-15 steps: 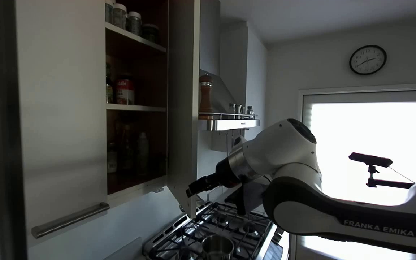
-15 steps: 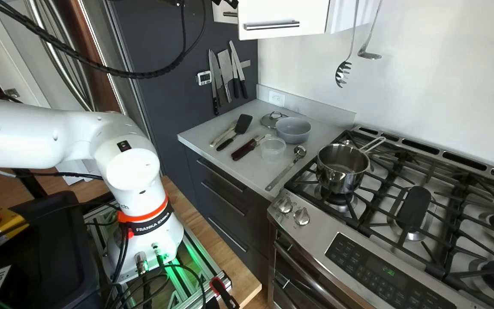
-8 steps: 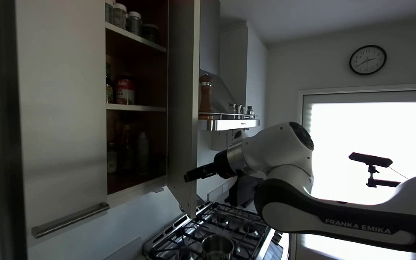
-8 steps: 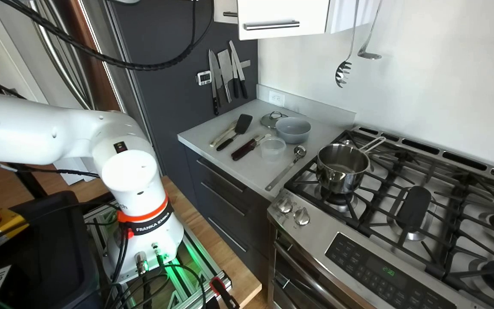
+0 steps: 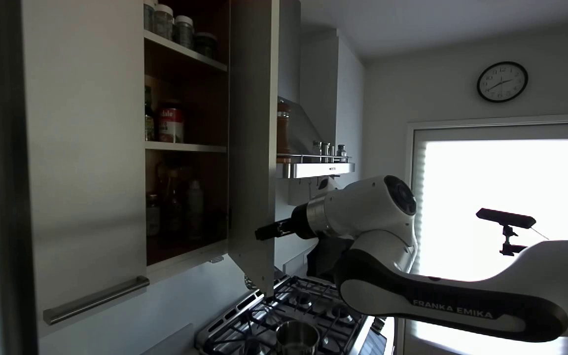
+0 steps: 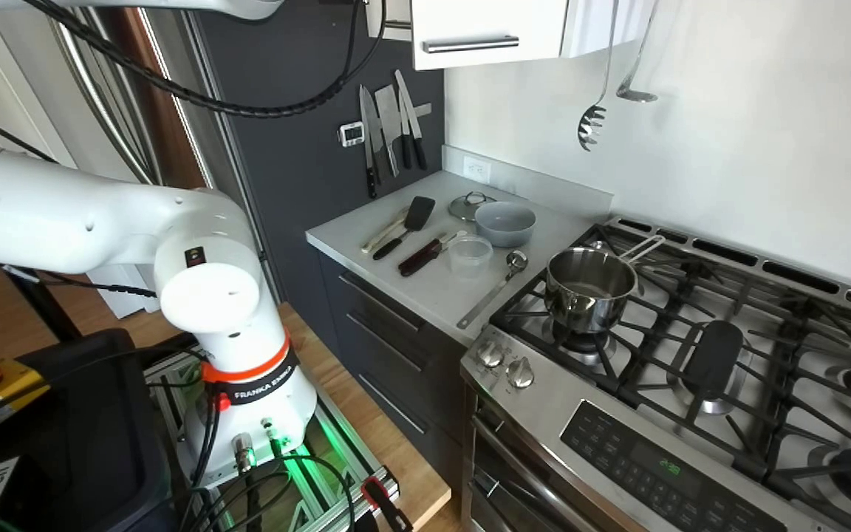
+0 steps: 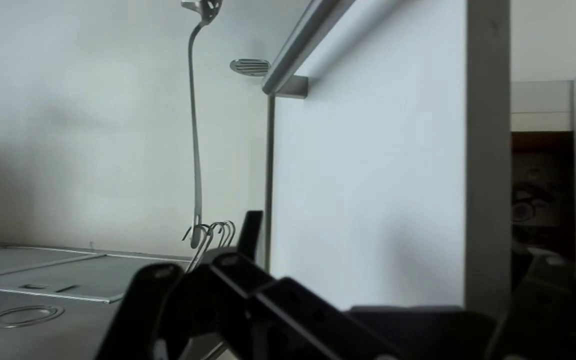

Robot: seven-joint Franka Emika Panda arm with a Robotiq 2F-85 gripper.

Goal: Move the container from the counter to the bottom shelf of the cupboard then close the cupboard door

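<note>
A clear plastic container stands on the pale counter. The cupboard is open, and its bottom shelf holds several dark bottles. The cupboard door stands swung outward; its bar handle shows in an exterior view and in the wrist view. My gripper is at the lower part of the door, overlapping its free edge. In the wrist view its fingers are apart, with the door panel between them; contact is hard to see. The gripper holds no container.
The gas hob with a steel pot lies beside the counter. A grey bowl, a lid and several utensils lie on the counter. A spice rack is beyond the door. Ladles hang on the wall.
In an exterior view my gripper has risen and the arm has shifted left. The door's free edge has moved slightly right, hiding more of the pepper mill. The container has not moved.
</note>
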